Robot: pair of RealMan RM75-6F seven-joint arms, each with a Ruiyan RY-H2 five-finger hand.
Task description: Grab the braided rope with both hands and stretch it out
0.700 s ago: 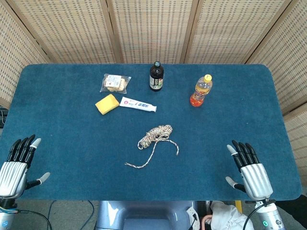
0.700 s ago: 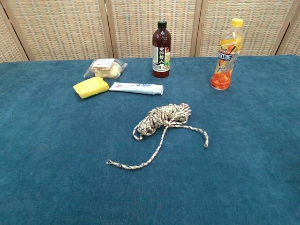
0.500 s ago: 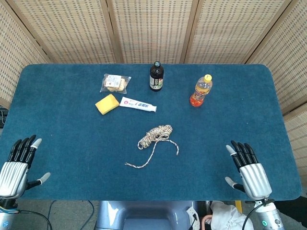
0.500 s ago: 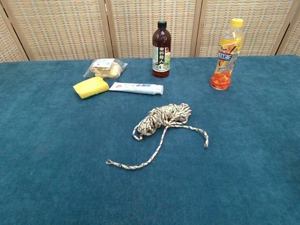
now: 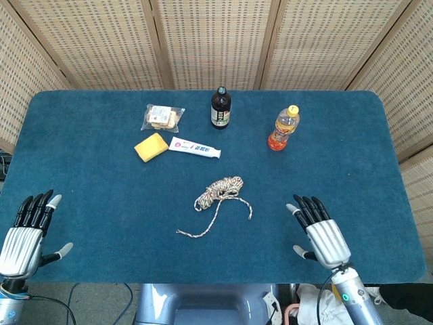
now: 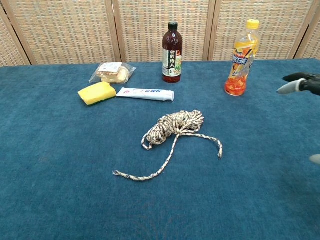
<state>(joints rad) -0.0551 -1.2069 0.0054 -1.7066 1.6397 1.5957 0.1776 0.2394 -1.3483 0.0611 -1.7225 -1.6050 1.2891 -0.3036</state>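
Head view: one braided rope, two bottles; left robot hand, right robot hand both spread, empty.

Right hand cut off by the chest view's right edge, only dark fingers showed, left hand unseen there, bottle labels too small to read, snack packet's contents unclear

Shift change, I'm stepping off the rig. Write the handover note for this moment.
Left hand: open, holding nothing, at the near left table edge.
Right hand: open, fingers apart, right of the rope, not touching it.
Braided rope: loosely coiled mid-table, two loose ends trailing toward the near side.
Done: nothing grasped.
Left: grip the rope with both hands and stretch it out.
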